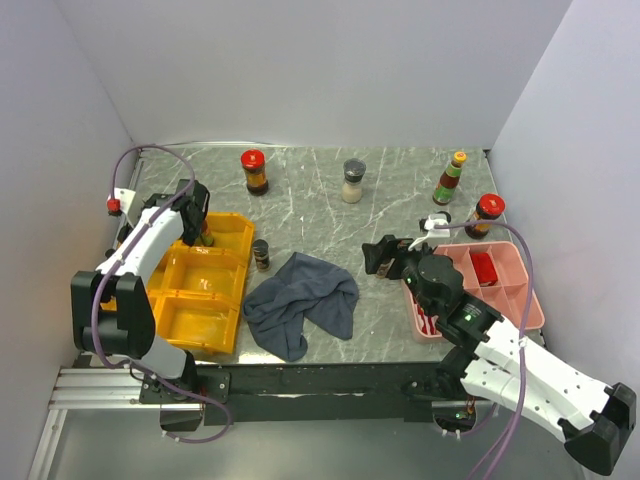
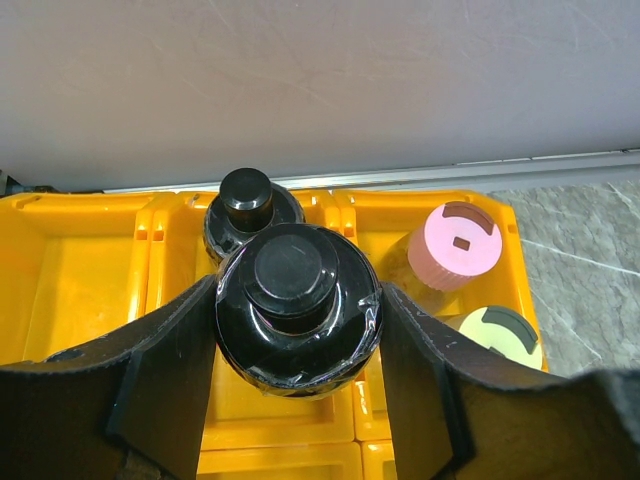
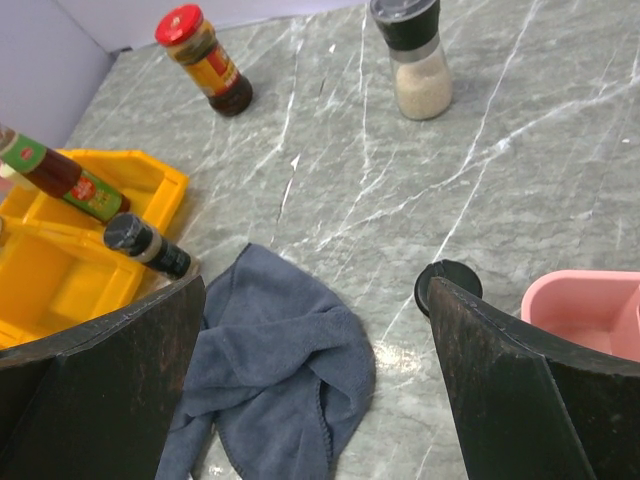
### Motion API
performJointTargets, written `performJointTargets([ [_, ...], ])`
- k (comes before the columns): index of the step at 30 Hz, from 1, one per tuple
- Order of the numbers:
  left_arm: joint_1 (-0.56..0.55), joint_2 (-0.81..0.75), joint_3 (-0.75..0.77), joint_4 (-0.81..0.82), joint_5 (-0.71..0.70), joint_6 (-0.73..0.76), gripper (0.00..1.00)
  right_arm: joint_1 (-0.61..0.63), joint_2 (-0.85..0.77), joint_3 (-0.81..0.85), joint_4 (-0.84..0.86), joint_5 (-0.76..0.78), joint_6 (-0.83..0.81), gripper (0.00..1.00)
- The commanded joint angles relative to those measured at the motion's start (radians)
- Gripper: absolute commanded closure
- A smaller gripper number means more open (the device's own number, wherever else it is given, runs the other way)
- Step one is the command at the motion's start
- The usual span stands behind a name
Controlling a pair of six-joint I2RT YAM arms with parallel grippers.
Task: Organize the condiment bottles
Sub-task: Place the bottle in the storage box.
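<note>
plain pale walls (image 1: pixel 300 70) enclose a grey marble-patterned table (image 1: pixel 310 195).

Bare table (image 1: pixel 310 215) is lying open beyond the grey cloth (image 1: pixel 300 300); jars (image 2: pixel 459 245) are crowding the far end of the yellow tray (image 1: pixel 200 325).

I see a grey, marble-look table (image 1: pixel 390 200) with a light sheen. The yellow tray (image 2: pixel 70 270), at left, is glossy plastic; the pink tray (image 3: pixel 585 300), lower right, is smooth plastic. The cloth (image 3: pixel 270 370) is soft, matt, dark grey. The black bottle (image 2: pixel 298 310) at centre shines under clear film. The left fingers (image 2: pixel 165 370) beside it are matt black and scuffed. The grinder (image 3: pixel 415 70), top, is clear glass.
</note>
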Motion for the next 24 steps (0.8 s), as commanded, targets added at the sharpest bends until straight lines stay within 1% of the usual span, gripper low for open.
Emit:
performJointTargets([
  [1, 0.007, -0.007, -0.021, -0.020, 0.056, 0.065, 0.99, -0.003, 0.014, 0.055, 0.039, -0.008, -0.001, 0.00],
  [6, 0.007, -0.049, -0.092, 0.143, 0.102, 0.215, 0.99, -0.001, -0.003, 0.051, 0.041, -0.004, -0.003, 0.00],
  [9, 0.007, -0.070, -0.138, 0.218, 0.123, 0.272, 0.99, -0.001, 0.011, 0.057, 0.041, -0.011, -0.004, 0.00],
  [11, 0.009, -0.064, -0.138, 0.208, 0.113, 0.267, 0.99, -0.001, 0.017, 0.063, 0.041, -0.017, -0.003, 0.00],
  [14, 0.009, -0.035, -0.113, 0.142, 0.102, 0.215, 0.99, -0.001, 0.026, 0.068, 0.041, -0.024, -0.001, 0.00],
  [20, -0.002, -0.026, -0.107, 0.129, 0.145, 0.224, 0.99, -0.003, 0.035, 0.078, 0.033, -0.027, -0.004, 0.00],
  [22, -0.003, -0.024, -0.087, 0.084, 0.148, 0.206, 0.99, -0.003, 0.040, 0.094, 0.023, -0.030, -0.006, 0.00],
  [24, -0.002, -0.012, -0.037, 0.039, 0.137, 0.186, 0.99, -0.001, 0.043, 0.100, 0.007, -0.030, -0.006, 0.00],
])
